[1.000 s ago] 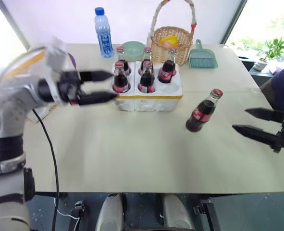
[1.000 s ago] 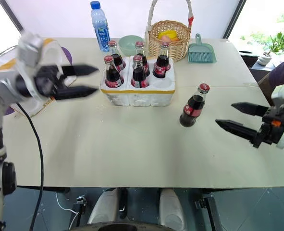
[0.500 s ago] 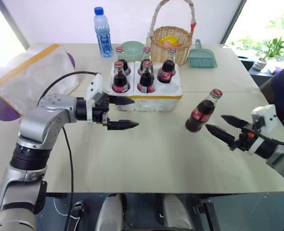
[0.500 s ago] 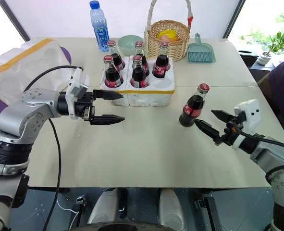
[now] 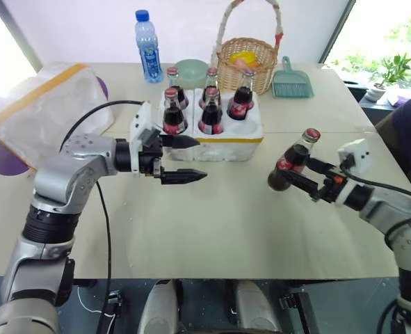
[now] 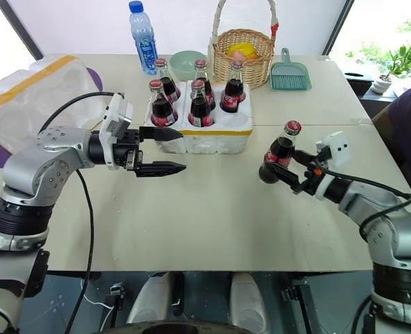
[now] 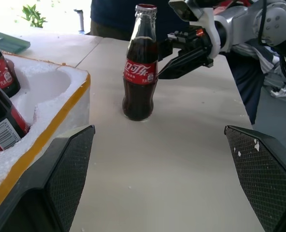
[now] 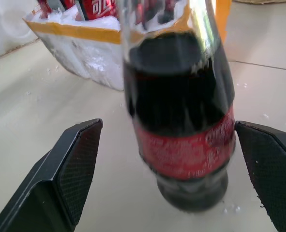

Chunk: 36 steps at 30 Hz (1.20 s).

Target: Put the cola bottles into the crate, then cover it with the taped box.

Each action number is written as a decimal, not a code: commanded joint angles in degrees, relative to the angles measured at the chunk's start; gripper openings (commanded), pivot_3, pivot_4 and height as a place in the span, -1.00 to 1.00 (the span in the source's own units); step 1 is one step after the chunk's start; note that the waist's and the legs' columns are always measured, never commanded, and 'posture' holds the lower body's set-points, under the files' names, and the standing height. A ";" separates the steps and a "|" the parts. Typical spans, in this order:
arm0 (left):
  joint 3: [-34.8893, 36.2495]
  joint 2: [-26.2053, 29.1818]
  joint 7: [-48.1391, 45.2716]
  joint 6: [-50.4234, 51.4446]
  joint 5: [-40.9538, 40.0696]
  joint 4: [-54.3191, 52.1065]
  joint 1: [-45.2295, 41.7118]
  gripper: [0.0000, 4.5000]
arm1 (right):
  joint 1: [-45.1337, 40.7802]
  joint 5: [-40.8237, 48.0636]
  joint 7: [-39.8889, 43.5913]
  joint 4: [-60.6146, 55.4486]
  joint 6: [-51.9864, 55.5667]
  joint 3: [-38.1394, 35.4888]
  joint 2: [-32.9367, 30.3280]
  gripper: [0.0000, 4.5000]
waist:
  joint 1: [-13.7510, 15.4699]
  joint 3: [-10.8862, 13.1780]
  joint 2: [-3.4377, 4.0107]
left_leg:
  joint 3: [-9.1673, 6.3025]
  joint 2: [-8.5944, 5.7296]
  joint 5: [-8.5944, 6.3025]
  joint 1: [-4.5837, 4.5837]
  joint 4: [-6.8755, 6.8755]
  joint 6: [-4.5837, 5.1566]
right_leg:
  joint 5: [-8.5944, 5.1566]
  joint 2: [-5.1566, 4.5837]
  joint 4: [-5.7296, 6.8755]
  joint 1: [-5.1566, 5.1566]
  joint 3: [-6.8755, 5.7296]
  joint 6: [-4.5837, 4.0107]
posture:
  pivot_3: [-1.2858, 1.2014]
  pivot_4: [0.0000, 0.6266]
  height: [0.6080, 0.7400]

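Note:
Five cola bottles stand in the white crate, which has a yellow tape band; its front right hole holds nothing. One more cola bottle stands upright on the table to the crate's right. My right gripper is open, one finger on each side of this bottle's lower body; I cannot tell whether they touch it. My left gripper is open and holds nothing, just in front of the crate's left half, pointing right. The taped box lies at the table's left.
Behind the crate stand a blue-capped water bottle, a green bowl, a wicker basket and a teal dustpan. A purple object shows under the taped box. A person is at the right edge.
My right gripper has moved in toward the loose bottle until its fingers straddle it. My left gripper came down and right, from beside the crate's left to its front.

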 commanded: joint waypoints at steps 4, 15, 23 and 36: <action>0.99 -0.08 0.67 -0.36 -0.38 -0.88 -1.92 1.00 | -3.32 -1.01 0.13 3.83 -1.80 0.84 1.39 0.64 | 0.22 0.00 0.00 | 0.00 0.00 0.00 -0.02 -0.04 0.00 | 0.03 0.00 0.00 -0.02 0.00 0.05 | 0.03 -0.52 1.00; 4.61 1.86 2.74 -0.10 -1.27 -0.24 -0.96 1.00 | -16.03 16.32 -1.60 -1.34 7.85 -9.71 -3.02 0.29 | -0.78 0.18 0.25 | 0.01 0.00 0.00 -0.10 -0.08 0.01 | 0.08 0.00 0.02 -0.15 0.00 0.15 | 0.03 -0.52 1.00; 5.05 1.21 4.66 -2.01 0.02 1.10 -0.57 1.00 | -38.26 4.38 -3.27 17.73 1.42 2.26 1.83 0.29 | -1.11 0.17 0.24 | -0.01 0.04 0.00 -0.07 -0.19 0.01 | 0.12 0.06 0.02 -0.17 -0.02 0.21 | 0.03 -0.52 1.00; 9.27 3.20 7.39 -2.19 -0.90 0.26 0.22 1.00 | -43.88 -10.65 5.75 32.04 -8.02 15.70 7.71 0.29 | -0.74 0.19 0.27 | 0.04 0.00 0.02 -1.07 -0.07 0.00 | 0.15 -0.02 0.13 -1.11 -0.03 0.26 | 0.03 -0.52 1.00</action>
